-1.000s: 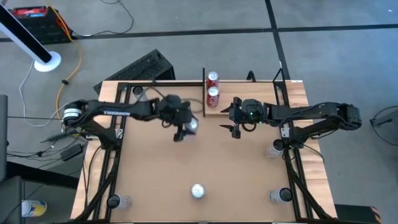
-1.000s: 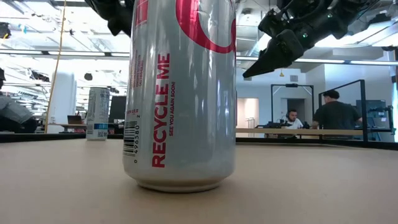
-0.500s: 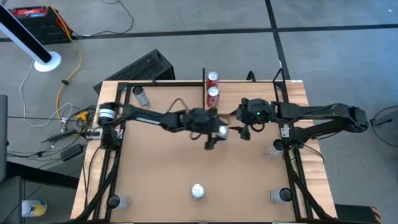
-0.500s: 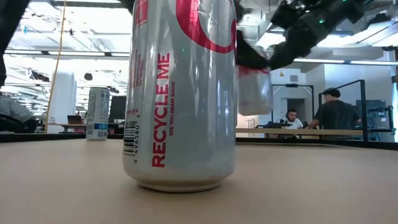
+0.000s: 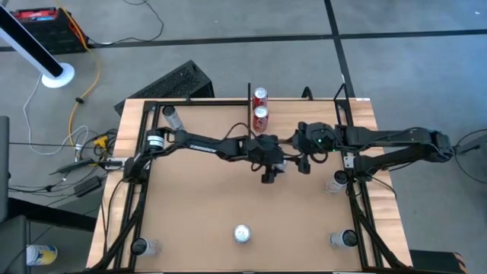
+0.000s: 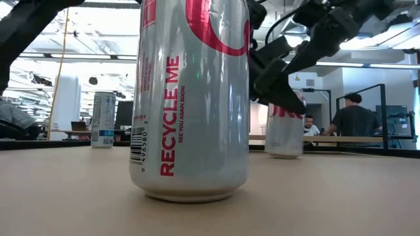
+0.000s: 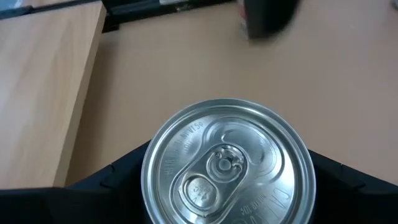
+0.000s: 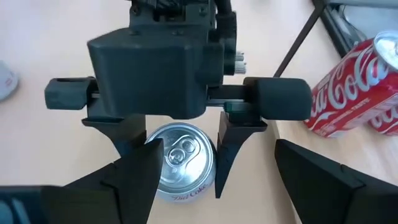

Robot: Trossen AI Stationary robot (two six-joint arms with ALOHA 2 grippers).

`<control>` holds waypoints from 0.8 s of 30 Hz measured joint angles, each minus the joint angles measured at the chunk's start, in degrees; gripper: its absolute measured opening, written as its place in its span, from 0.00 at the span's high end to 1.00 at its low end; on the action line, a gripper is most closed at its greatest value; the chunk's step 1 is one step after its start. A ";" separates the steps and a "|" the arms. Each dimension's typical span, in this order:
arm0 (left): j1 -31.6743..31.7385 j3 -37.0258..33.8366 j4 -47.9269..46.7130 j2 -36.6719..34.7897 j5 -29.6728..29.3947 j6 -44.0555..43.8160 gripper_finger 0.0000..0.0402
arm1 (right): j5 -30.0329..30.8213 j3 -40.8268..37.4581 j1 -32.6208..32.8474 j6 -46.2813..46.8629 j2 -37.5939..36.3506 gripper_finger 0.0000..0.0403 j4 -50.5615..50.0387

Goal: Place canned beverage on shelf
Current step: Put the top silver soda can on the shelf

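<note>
A silver can (image 7: 227, 168) stands between the fingers of my left gripper (image 5: 270, 166) at mid-table, just near of the shelf; my left gripper is shut on it. The can also shows in the low view (image 6: 284, 134), its bottom at the tabletop. The shelf (image 5: 268, 128) is a pale plank with a thin black upright bar (image 5: 249, 106); two red cans (image 5: 260, 114) stand on it. My right gripper (image 5: 306, 164) hangs wide open and empty just right of the left gripper, its fingers (image 8: 124, 180) pointing at the can. My left gripper pinches the silver can's side wall near the top rim (image 8: 149, 155) between its two fingers (image 8: 227, 149). The fingers come from above, pointing down, one on each side. The can stands upright with its bottom on or just at the table.
A large silver can (image 5: 242, 234) stands near the table's front edge and fills the low view (image 6: 190, 98). A slim can (image 6: 103, 119) stands at the far left. More cans or bottles stand by the frame posts (image 5: 335, 183) (image 5: 342, 240).
My left gripper has carried the silver can toward the table's right edge, from left of centre to just near of the shelf, and lowered it from well above the table down to the tabletop. My right gripper has drawn slightly toward the right edge.
</note>
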 joint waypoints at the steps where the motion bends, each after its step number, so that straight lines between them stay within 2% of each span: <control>1: 0.00 0.00 0.14 0.00 -0.02 0.30 0.30 | 0.13 -0.01 -0.15 -0.43 -0.06 0.18 -0.13; 3: 0.00 0.00 0.27 0.00 -0.05 0.52 0.27 | 0.23 -0.02 -0.38 -0.65 -0.10 0.18 -0.05; 7: -0.02 0.00 0.28 0.00 -0.36 1.32 0.08 | 0.28 -0.02 -0.84 -0.76 -0.01 0.18 -0.15; 9: -0.02 0.18 0.23 -0.06 -2.50 1.66 0.04 | 0.21 -0.02 -1.07 -0.76 -0.03 0.18 -0.08; 12: -0.07 1.62 -1.68 -0.30 -5.62 1.80 0.06 | 0.10 -0.02 -1.07 -0.76 -0.02 0.18 -0.72; 15: -0.08 3.93 -4.12 -0.57 -5.28 2.36 0.08 | 0.01 -0.02 -1.07 -0.76 -0.03 0.18 -0.93; 21: -0.24 9.33 -14.05 -0.57 3.17 2.02 0.09 | -0.25 -0.02 -0.57 -1.22 -0.94 0.18 -1.88; 24: -0.28 10.35 -17.56 -1.35 2.54 1.87 0.09 | -0.25 -0.07 -0.47 -1.22 -2.26 0.18 -2.73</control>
